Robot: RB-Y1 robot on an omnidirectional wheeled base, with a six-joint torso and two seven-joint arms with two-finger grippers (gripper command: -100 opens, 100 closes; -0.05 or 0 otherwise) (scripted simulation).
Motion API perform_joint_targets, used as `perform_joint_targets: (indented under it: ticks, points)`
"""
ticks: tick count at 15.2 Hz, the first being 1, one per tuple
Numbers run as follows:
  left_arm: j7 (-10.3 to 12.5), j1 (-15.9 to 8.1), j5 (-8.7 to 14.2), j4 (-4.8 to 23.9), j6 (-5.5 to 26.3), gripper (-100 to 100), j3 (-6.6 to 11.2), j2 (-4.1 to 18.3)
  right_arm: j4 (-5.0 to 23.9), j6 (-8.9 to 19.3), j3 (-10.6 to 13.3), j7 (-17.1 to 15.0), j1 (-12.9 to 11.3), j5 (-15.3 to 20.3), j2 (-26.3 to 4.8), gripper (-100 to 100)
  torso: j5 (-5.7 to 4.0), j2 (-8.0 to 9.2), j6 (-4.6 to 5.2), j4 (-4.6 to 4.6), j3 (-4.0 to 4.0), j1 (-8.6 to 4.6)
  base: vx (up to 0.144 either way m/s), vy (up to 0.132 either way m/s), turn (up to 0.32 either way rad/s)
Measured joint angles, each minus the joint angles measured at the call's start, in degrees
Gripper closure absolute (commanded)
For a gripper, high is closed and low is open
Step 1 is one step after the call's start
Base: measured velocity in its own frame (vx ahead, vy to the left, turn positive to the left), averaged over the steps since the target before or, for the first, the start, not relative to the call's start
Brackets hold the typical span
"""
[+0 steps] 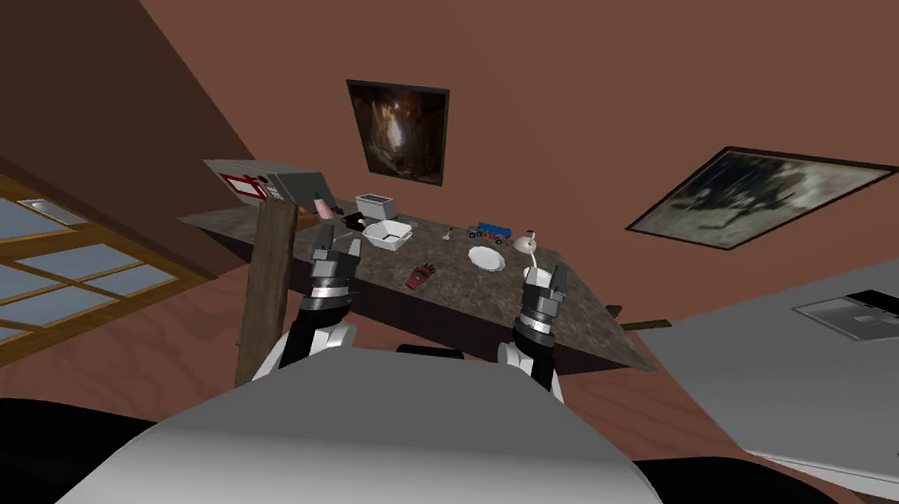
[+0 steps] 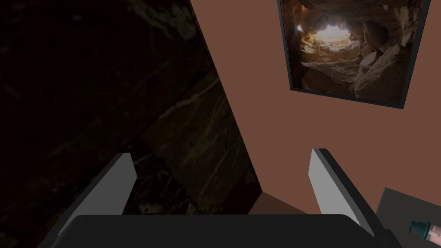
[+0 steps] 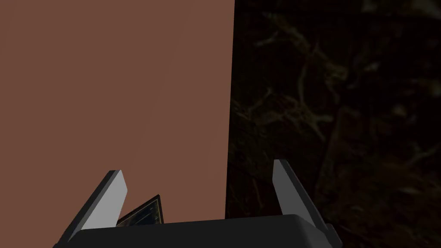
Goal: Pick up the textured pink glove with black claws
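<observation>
Well, at the table's point(image 1: 588, 320) left end, a grey boxy appliance with a red-outlined door point(image 1: 260, 185) sits on the dark, mottled, stone-like top. Just inward of it along the table stands a small pink bottle with a dark pump top point(image 1: 324, 208), whose pump also shows past my left hand's outer finger point(image 2: 424, 230).

My left gripper point(image 1: 338, 243) points up in front of the table's left half, near its front edge. Its two light grey blade fingers point(image 2: 122, 178) are spread wide with nothing between them.

Toward the table's back edge, a white square tub point(image 1: 375, 204) stands. A white square dish point(image 1: 388, 236) lies just in front of it, a little nearer the table's middle.

The reddish-pink glove with black claw tips point(image 1: 421, 276) lies flat around the table's middle, close to the front edge. It sits between my two grippers and apart from both.

Next along the table is a round white plate point(image 1: 486, 258). Behind it, near the table's back edge, is a small blue toy vehicle point(image 1: 489, 232). A small white object with a curved neck point(image 1: 528, 240) follows; I cannot tell what it is.

My right gripper point(image 1: 544, 274) points up in front of the table's right half, near the front edge. Its fingers point(image 3: 286, 185) are likewise parted wide and hold nothing.
</observation>
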Motion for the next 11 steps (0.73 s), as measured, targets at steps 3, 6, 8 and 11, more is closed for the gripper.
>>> perform_joint_targets:
  ticks: [3,6,8,11]
  points:
    - [1.46,-0.73,0.39,0.35,2.39,-100,0.28,2.69,0.0,0.0,0.0,0.0,0.0,0.0,0.0,0,0.01,0.02,0.01,0.0,0.01,0.04,-0.009,0.006,-0.059]
    - [2.91,-1.2,0.61,0.29,5.13,-100,0.2,4.23,0.0,0.0,0.0,0.0,0.0,0.0,0.0,0,0.01,0.03,0.02,0.01,0.02,0.04,-0.01,0.005,-0.049]
    - [4.12,-1.5,0.97,0.24,7.03,-100,0.46,5.27,0.0,0.0,0.0,0.0,0.0,0.0,0.0,0,0.01,0.04,0.01,0.01,0.02,0.04,-0.009,0.005,-0.052]
    - [5.93,-2.27,1.28,0.22,10.37,-100,0.47,6.29,0.0,0.0,0.0,0.0,0.0,0.0,0.0,0,0.01,0.03,0.01,0.01,0.02,0.03,-0.011,0.005,-0.068]
